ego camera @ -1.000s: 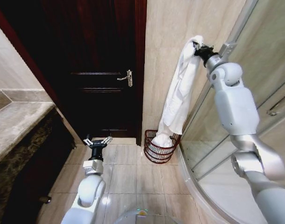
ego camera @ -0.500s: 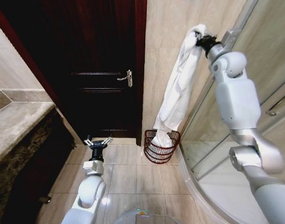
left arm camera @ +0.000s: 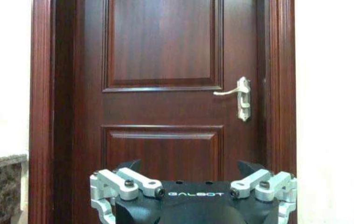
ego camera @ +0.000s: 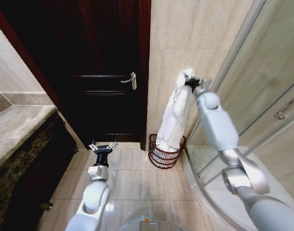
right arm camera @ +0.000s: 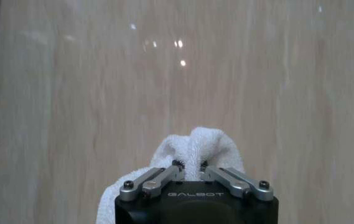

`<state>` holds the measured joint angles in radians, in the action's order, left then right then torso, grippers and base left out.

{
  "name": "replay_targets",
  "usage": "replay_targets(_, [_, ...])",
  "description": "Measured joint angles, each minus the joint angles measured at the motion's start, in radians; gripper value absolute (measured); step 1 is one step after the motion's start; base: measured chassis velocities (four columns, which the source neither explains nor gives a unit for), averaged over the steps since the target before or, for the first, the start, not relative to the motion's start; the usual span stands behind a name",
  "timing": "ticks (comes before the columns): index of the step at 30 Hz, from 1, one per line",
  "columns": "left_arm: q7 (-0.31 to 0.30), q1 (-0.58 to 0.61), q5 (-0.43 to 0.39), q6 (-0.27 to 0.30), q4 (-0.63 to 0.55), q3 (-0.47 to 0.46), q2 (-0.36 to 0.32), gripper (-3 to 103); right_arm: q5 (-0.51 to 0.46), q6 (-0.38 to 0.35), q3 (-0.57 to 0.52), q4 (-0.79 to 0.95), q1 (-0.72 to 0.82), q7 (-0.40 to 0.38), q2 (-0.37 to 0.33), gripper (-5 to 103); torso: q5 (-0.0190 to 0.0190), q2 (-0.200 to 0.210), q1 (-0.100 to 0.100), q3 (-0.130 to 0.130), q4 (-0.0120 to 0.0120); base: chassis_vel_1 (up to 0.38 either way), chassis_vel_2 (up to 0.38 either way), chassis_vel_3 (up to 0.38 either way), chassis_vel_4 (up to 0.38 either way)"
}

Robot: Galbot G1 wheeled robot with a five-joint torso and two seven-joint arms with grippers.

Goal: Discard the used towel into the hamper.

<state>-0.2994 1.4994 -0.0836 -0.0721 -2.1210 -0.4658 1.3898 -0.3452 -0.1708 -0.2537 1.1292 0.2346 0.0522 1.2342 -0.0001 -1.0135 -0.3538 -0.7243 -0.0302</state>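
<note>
Light is uneven in the head view — the pale wall tiles [ego camera: 185, 43] are bright, the dark door [ego camera: 103, 72] swallows detail. The floor tiles [ego camera: 152, 187] carry soft sheen. Straight edges bow toward the frame's borders. In the right wrist view, small glare spots dot the wall — the towel [right arm camera: 192, 144] looks soft.

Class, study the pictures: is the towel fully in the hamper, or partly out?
Partly out. The towel hangs from the right gripper, fingers shut on its top; only its lower end dips inside the hamper.
</note>
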Motion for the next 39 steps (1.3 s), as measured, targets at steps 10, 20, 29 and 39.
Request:
replay_targets(10, [0.002, -0.011, 0.003, -0.009, 0.014, 0.009, 0.001, 100, 0.073, 0.048, -0.048, -0.038, 0.169, 0.014, 0.027, 5, 0.0002, 0.0, 0.0, 0.0, 0.0002, 0.0, 0.0, 0.0, 0.0])
replay_targets(20, [0.002, -0.017, 0.002, -0.022, 0.022, 0.015, -0.002, 100, 0.105, 0.081, -0.095, -0.105, 0.205, 0.019, 0.062, 5, 0.0, 0.0, 0.0, 0.0, -0.0002, 0.0, 0.0, 0.0, 0.0])
replay_targets(29, [0.001, -0.025, 0.003, -0.022, 0.036, 0.017, 0.003, 100, 0.063, 0.079, -0.089, -0.029, 0.206, 0.01, 0.031, 5, 0.0003, 0.0, 0.0, 0.0, 0.0, 0.0, 0.0, 0.0, 0.0])
replay_targets(39, [0.001, -0.027, 0.002, -0.025, 0.039, 0.014, 0.002, 100, 0.061, 0.091, -0.102, 0.013, 0.229, 0.003, 0.036, 5, 0.0001, 0.0, 0.0, 0.0, -0.0001, 0.0, 0.0, 0.0, 0.0])
